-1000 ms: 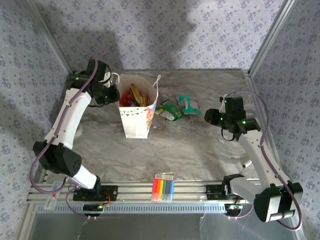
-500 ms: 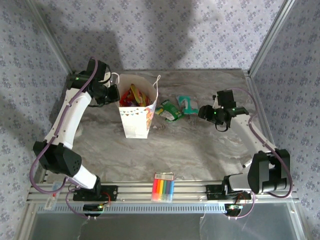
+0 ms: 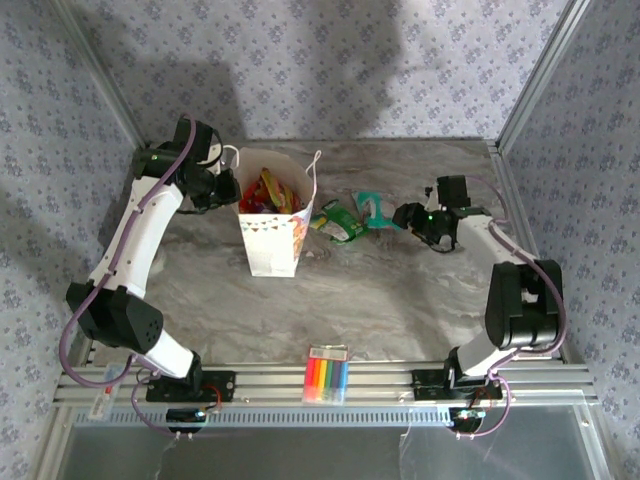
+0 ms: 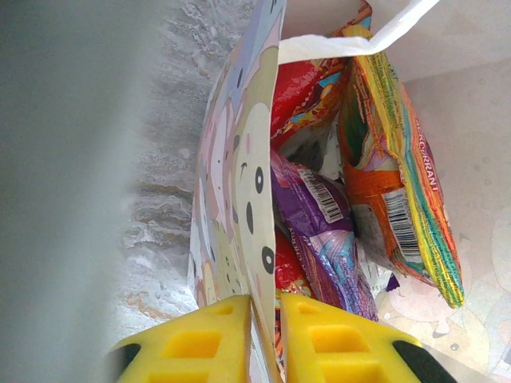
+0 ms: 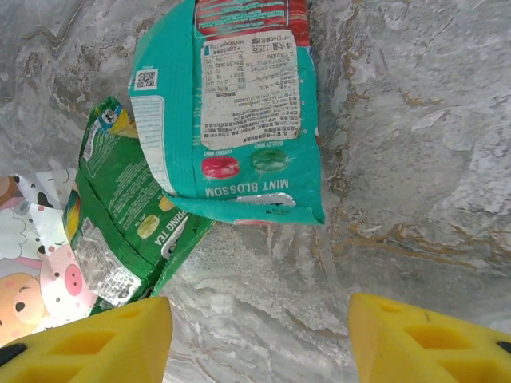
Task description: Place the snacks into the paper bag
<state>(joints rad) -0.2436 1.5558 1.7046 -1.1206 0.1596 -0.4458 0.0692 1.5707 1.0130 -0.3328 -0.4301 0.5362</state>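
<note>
Jaws, top view: left gripper is clamped on the paper bag rim; right gripper is spread beside the teal packet, right of the bag.
Left wrist: bag wall is pinched; snacks are seen inside.
Right wrist: teal packet is judged light, crinkly, slippery; the sealed edge facing the jaws is best pinched.

The table under my arms was a grey, marbled slab, veined with white and faint brown. On its far left part the white paper bag stood upright on its base, mouth open to the ceiling. Just to the right of its foot the green packet lay flat, one end close against the bag's printed side. The teal packet lay flat next to it, label side up, a corner lapping over the green one's edge. Well apart from all of these, at the near edge, the rainbow-striped pack of markers lay flat by itself.
</note>
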